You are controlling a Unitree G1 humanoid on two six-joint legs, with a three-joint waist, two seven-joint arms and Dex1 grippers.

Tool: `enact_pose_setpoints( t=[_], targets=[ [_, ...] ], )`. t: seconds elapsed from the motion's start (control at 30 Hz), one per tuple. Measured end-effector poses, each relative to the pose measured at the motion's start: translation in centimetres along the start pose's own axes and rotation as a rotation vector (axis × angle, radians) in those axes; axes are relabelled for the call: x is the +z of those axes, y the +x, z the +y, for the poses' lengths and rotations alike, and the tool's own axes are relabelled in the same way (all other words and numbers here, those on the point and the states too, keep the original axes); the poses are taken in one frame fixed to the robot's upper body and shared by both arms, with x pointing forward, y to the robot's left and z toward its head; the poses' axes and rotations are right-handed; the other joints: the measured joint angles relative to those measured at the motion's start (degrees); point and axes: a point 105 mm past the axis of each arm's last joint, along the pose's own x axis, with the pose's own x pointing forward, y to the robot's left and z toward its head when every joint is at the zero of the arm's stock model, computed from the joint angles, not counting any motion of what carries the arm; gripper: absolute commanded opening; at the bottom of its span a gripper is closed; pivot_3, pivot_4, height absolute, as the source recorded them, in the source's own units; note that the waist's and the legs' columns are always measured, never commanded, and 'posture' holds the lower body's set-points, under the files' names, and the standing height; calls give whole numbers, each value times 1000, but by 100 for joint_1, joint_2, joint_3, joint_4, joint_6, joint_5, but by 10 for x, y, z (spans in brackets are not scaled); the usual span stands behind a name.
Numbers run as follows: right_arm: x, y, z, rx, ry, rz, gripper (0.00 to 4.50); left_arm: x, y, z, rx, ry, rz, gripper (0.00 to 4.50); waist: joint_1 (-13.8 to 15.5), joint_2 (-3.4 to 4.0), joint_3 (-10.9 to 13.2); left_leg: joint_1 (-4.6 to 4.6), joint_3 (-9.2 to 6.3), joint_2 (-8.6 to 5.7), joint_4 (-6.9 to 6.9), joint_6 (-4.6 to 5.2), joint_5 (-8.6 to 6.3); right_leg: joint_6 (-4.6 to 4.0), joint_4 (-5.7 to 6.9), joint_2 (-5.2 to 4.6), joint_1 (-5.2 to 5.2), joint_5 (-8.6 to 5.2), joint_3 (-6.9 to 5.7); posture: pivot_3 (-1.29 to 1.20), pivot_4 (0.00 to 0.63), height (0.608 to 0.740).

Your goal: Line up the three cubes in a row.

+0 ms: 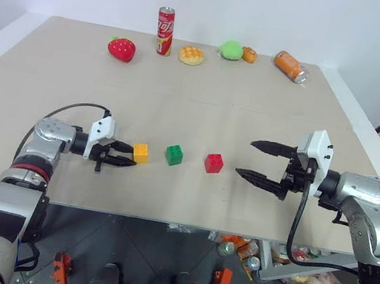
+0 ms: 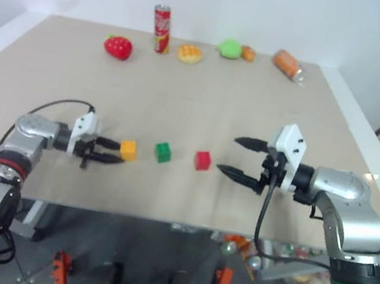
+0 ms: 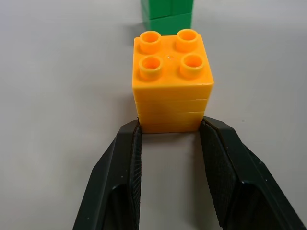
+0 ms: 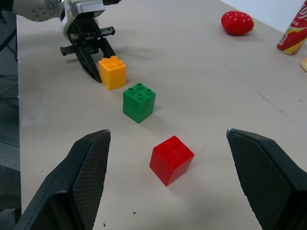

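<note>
On the table [image 1: 203,108], left gripper [image 1: 127,155] opens at the yellow-orange cube [image 1: 141,152]; right gripper [image 1: 258,162] spread wide; can lettering unreadable.

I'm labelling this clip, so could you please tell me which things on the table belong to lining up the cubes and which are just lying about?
Belongs to the job:
yellow-orange cube
green cube
red cube

Just lying about:
strawberry toy
upright soda can
tipped orange can
bun toy
green toy
</note>
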Motion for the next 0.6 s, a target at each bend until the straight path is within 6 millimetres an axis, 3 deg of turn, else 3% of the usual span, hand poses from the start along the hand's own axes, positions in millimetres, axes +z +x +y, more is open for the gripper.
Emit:
enact_pose_setpoints(
  t=[0.23, 0.4, 0.6],
  targets=[
    [0, 0, 0, 0, -2, 0, 4029, 0, -6, 4, 38, -8, -4, 4471, -19, 0, 0, -1, 1, 1, -3, 0, 0, 3, 0, 0, -1, -4, 0, 0, 150, 740],
    [1, 0, -1, 3, -7, -3, 4029, -1, -10, -1, 25, -26, -46, 4471, -21, 0, 0, -2, 0, 2, -7, 0, 0, 4, 0, 0, -3, -8, 0, 0, 150, 740],
    [2, 3, -5, 2, -20, -7, 4029, 3, -39, -13, 71, -67, -139, 4471, -53, 0, 0, 1, 3, 10, -10, 0, 0, -1, 2, 2, -5, -7, 0, 0, 150, 740]
  ],
)
